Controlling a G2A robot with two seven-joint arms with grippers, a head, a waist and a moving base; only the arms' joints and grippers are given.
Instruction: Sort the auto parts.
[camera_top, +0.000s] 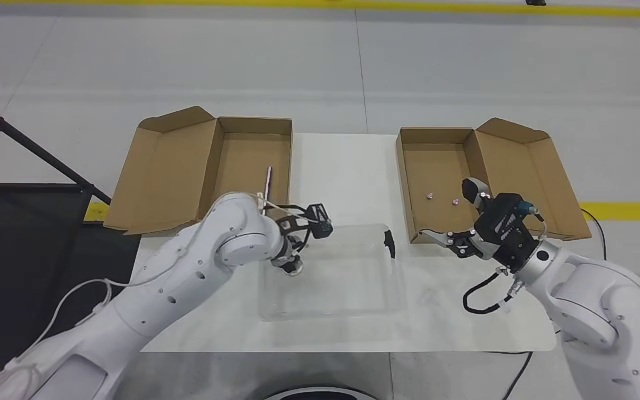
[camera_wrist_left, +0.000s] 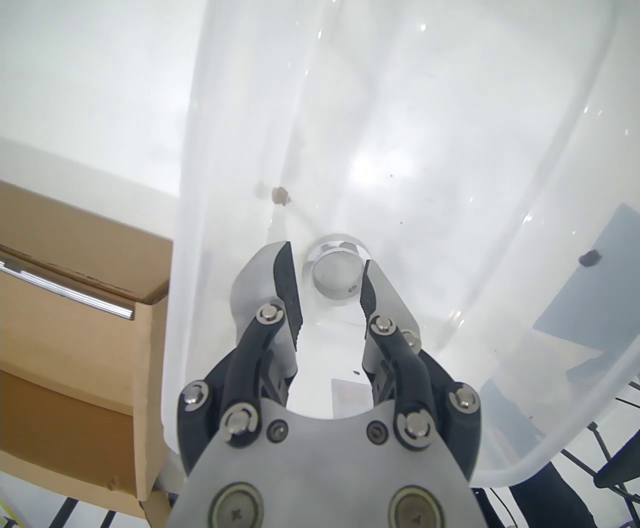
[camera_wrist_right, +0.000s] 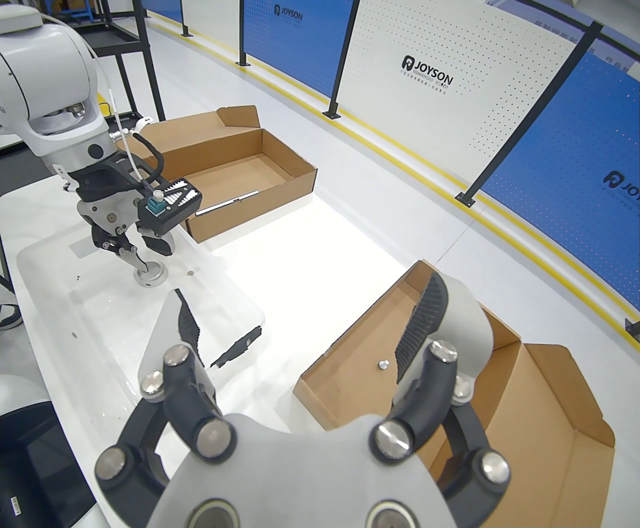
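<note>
A clear plastic bin (camera_top: 340, 282) stands mid-table between two cardboard boxes. My left gripper (camera_wrist_left: 330, 280) is part open above a short metal ring (camera_wrist_left: 334, 280) that rests on the bin floor; the right wrist view shows the same gripper (camera_wrist_right: 147, 262) and ring (camera_wrist_right: 151, 277). A black plastic strip (camera_top: 389, 243) lies at the bin's right end. My right gripper (camera_wrist_right: 305, 290) hangs open and empty over the near wall of the right box (camera_top: 440, 170), beside the bin. The left box (camera_top: 250, 160) holds a thin metal rod (camera_top: 268, 185).
Small silver parts (camera_top: 430, 195) lie on the right box floor, one of them (camera_wrist_right: 383, 364) below my right gripper. A small brown bit (camera_wrist_left: 279, 196) and a dark bit (camera_wrist_left: 590, 257) lie in the bin. Both boxes have their flaps folded outward.
</note>
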